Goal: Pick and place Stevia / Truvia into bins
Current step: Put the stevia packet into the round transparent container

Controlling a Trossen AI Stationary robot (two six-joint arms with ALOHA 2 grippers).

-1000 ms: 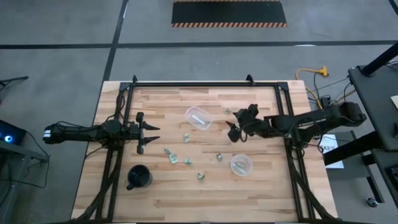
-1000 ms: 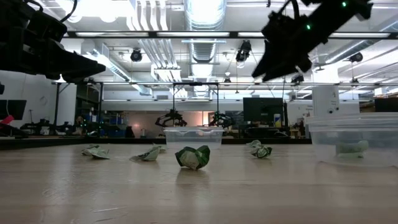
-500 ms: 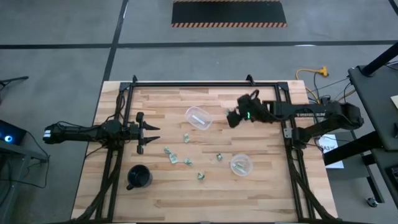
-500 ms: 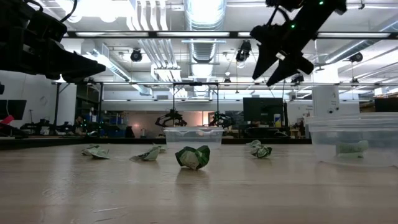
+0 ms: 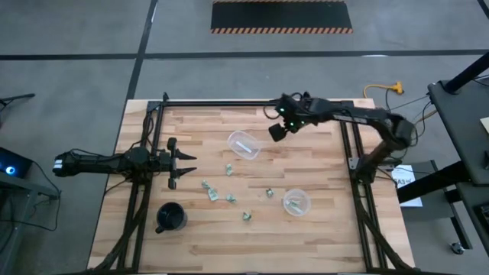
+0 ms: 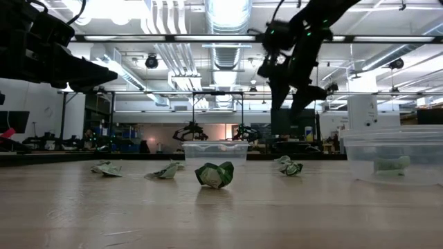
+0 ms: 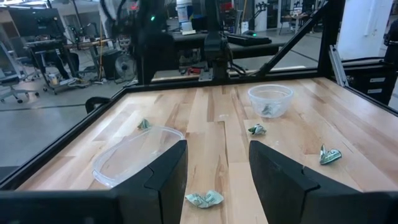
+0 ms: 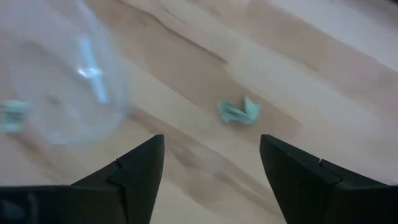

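Several crumpled pale green packets (image 5: 213,195) lie on the wooden table between two clear cups. The far cup (image 5: 244,145) holds a white packet. The near right cup (image 5: 296,202) holds a green one. My right gripper (image 5: 275,131) hangs open and empty above the table, just right of the far cup. Its wrist view shows that cup's blurred wall (image 8: 62,81) and one packet (image 8: 239,112) on the wood below. My left gripper (image 5: 183,162) waits open at the table's left, pointing at the packets. It also shows in the left wrist view (image 7: 217,180).
A black mug (image 5: 171,218) stands near the front left. A black frame rail (image 5: 252,104) runs along the table's edges. In the low view, packets (image 6: 214,174) lie in a row on the wood, and the near right cup (image 6: 387,155) stands at the right.
My right gripper has swung from the table's middle right toward the far edge and leftward, coming beside the far cup, turning as it went. It has stayed open and empty. The packets and cups have not moved.
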